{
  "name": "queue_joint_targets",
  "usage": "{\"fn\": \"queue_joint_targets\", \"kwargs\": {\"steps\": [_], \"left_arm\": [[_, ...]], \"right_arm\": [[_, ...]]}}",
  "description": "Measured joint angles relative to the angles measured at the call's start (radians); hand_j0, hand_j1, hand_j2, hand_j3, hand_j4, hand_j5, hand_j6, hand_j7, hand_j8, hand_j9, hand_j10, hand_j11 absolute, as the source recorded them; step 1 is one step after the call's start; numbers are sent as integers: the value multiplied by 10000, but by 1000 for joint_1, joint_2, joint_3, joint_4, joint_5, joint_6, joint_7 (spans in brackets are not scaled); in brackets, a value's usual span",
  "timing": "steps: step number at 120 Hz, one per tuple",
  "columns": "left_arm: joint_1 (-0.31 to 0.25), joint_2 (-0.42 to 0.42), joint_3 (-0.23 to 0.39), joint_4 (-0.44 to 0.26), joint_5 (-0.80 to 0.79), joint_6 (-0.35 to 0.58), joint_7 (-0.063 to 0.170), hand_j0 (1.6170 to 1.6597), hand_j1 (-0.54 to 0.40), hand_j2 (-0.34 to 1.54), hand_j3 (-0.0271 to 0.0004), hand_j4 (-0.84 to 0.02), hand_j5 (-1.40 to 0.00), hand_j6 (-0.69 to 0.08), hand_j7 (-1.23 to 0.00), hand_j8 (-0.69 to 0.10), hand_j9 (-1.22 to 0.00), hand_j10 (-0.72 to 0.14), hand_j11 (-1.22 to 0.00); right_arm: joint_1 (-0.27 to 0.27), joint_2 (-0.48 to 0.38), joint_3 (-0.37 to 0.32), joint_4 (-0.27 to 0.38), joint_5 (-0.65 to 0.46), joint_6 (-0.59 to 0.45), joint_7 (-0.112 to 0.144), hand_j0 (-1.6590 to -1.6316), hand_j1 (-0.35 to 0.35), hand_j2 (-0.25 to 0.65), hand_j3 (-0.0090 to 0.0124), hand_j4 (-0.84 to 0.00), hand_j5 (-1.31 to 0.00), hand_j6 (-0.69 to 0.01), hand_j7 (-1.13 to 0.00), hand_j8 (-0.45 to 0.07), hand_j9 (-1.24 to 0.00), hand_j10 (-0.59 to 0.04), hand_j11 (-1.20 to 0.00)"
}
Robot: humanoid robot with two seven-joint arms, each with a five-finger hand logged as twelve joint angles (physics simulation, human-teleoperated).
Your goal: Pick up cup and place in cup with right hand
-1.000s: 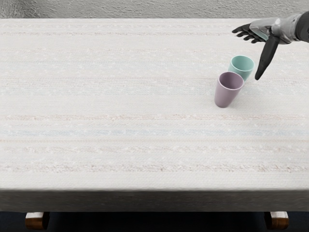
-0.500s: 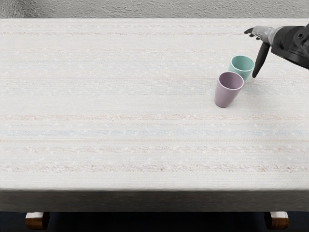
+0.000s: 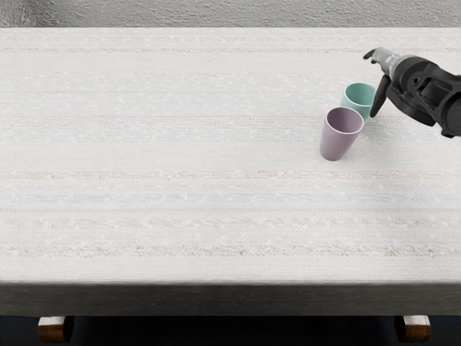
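Right arm: entered from the right edge of the head view, dark forearm slanted up and leftward over the far right part of the worktop. Robot hand at its end, light grey across the back; fingertips pointed toward the left, tips slightly bent. Thumb hung steeply down, its tip toward the near side. Hand state: wide, thumb set well apart from the fingers, grasp empty. The forearm and the back of the hand hid part of the fingers, so their individual spacing could not be read.

Position of cups: teal cup lay just beside the thumb, below and to the left of the robot hand in the view. The thumb overlapped the right side of its outline; contact between the two could not be determined. Purple cup stood nearer the front edge and slightly left of the teal one, farther from the robot hand and apart from it.

Containers: both cups stood upright on the worktop, mouths up, neither nested in the other. The purple cup covered part of the teal cup's lower body; whether their walls touched could not be told. Inner walls were visible in both, with only shading seen inside.

Surroundings: worktop surface pale, woven-looking, with faint stripes running left to right. Rough grey backdrop lay beyond its far edge.
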Motion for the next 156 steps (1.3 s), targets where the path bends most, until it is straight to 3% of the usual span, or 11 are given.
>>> {"fn": "queue_joint_targets", "kwargs": {"steps": [47,103,123,156], "left_arm": [[0,0,0,0,0,0,0,16581,3491,1,0,-4,-1,-5,-1,-4,-1,-3,0],[0,0,0,0,0,0,0,16581,3490,2,-1,-3,-2,-4,-1,-4,-1,-3,-1],[0,0,0,0,0,0,0,16581,3490,2,-1,-3,-2,-4,-2,-4,-1,-2,-1],[0,0,0,0,0,0,0,16581,3491,2,-1,-3,-2,-4,-1,-4,-1,-2,-1]], "right_arm": [[-13,16,-15,-1,3,-3,0,-16581,-532,-479,0,-2499,-3221,-2513,-3217,-2503,-3220,-2493,-3219],[-11,57,-16,-1,5,-2,-3,-16575,367,-644,0,-3274,-4236,-3306,-4208,-3293,-4219,-3292,-4209],[-10,61,-15,0,6,-1,-4,-16571,548,-755,0,-3529,-4580,-3568,-4540,-3152,-4610,-3389,-4616],[-4,58,-14,2,11,9,-10,-16574,699,-125,0,-3751,-4933,-3795,-4878,-3204,-4972,-3441,-4980]]}}
